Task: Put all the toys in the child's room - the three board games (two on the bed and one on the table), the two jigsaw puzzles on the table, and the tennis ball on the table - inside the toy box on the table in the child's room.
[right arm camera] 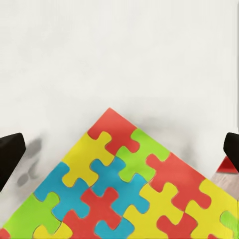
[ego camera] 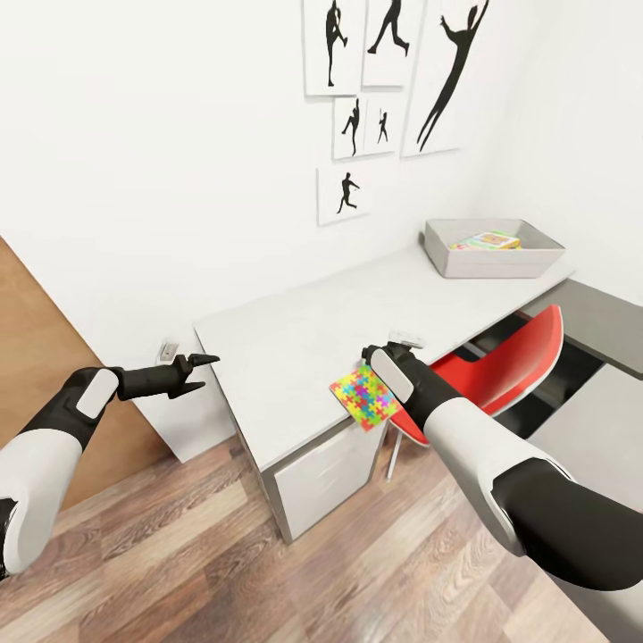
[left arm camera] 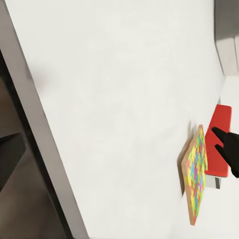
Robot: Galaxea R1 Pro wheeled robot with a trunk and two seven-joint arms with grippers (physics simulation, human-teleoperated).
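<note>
Right gripper (ego camera: 379, 371) is nearest to the camera, at the front edge of the table (ego camera: 304, 348), and between its two dark fingers lies a jigsaw puzzle (ego camera: 363, 396). Its fingers stand apart on both sides of the puzzle in the right wrist view, so I cannot tell if they press on it. This puzzle is a thin flat square of interlocked pieces in red, yellow, green and blue. In the head view it is tilted and hangs partly over the table's front edge, just beside the red chair (ego camera: 500, 366). From the left wrist view the puzzle (left arm camera: 195, 172) is seen almost edge-on, with a thin brownish side.

Left gripper (ego camera: 201, 371) hovers in the air off the left end of the table, over the wood floor (ego camera: 223, 536). Its fingers are wide open and hold nothing.

At the far end of the table stands the toy box (ego camera: 491, 259), a shallow pale grey bin with sloping sides and no lid. Inside it lie flat toys in a stack, on top a board game (ego camera: 487, 240) with a green edge and an orange and yellow cover. Its print is too small to read.

On the white wall above the table hang black silhouette pictures (ego camera: 393, 80) of players.
</note>
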